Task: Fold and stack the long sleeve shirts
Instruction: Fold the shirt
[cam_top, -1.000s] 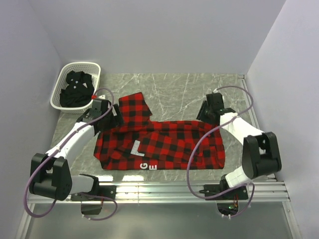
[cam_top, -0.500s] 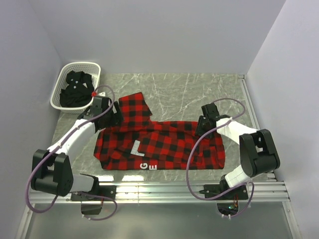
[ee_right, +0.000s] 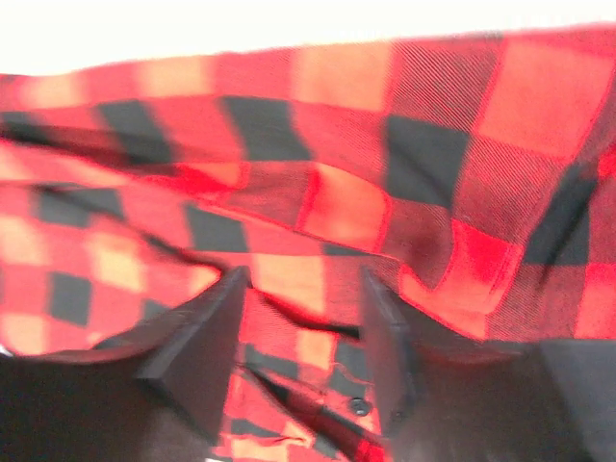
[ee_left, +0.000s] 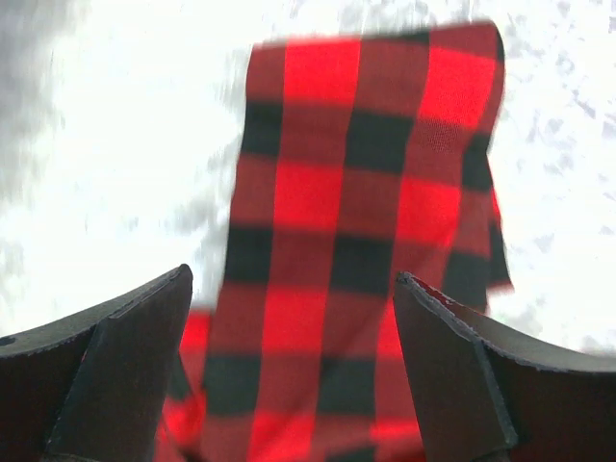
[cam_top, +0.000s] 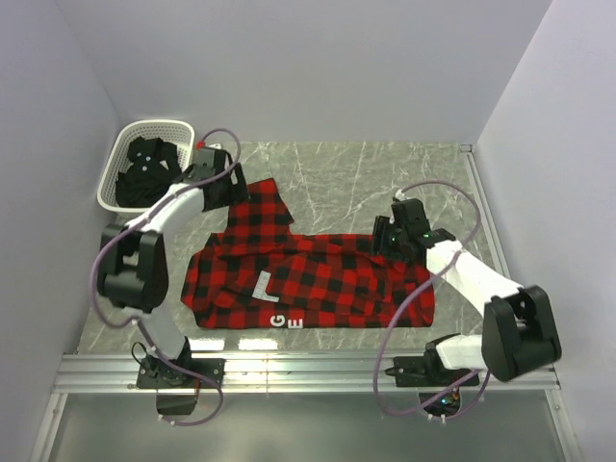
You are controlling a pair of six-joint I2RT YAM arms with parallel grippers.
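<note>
The red-and-black flannel shirt [cam_top: 318, 279] lies spread on the marble table, one sleeve [cam_top: 258, 212] angled toward the far left. My left gripper [cam_top: 231, 192] is open at the sleeve's far left edge. In the left wrist view the sleeve [ee_left: 356, 192] lies flat ahead of and between the open fingers [ee_left: 115, 375]. My right gripper [cam_top: 383, 243] is open over the shirt's far right part. In the right wrist view its fingers [ee_right: 207, 337] straddle rumpled flannel [ee_right: 327, 202] with a small button [ee_right: 359, 406] showing. The black shirt [cam_top: 144, 173] lies bunched in the basket.
The white lattice basket [cam_top: 123, 144] stands at the far left corner, close to my left gripper. White letter marks [cam_top: 262, 284] show on the flannel's near part. Grey walls close in the table on three sides. A metal rail [cam_top: 308, 371] runs along the near edge.
My left arm has swung away toward the far left, and its gripper now sits near the sleeve's end by the basket. My right gripper has moved left and nearer, onto the flannel.
</note>
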